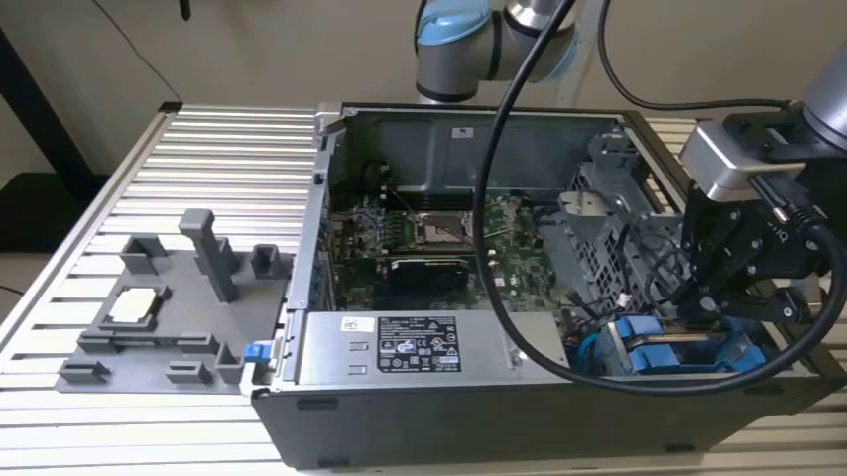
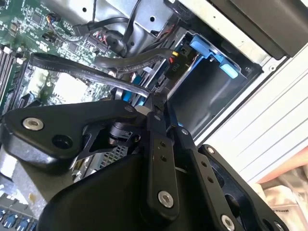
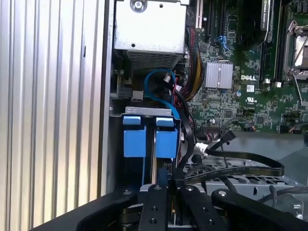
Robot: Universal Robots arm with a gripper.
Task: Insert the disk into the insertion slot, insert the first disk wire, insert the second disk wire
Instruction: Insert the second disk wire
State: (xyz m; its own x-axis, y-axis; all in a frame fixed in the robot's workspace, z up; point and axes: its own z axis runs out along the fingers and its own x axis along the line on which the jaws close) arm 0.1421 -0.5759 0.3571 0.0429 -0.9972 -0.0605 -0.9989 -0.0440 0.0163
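One disk under gripper

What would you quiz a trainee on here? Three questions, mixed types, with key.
1. True or false: the claw is shut on a flat black cable.
2. The blue carrier tabs sit: A) on the slatted table; B) in the insertion slot; C) atop the silver power supply.
3. Fill in: in the exterior view, the grey fixture lies on the view's ____ of the computer case.

Key: 1 true; 2 B; 3 left.
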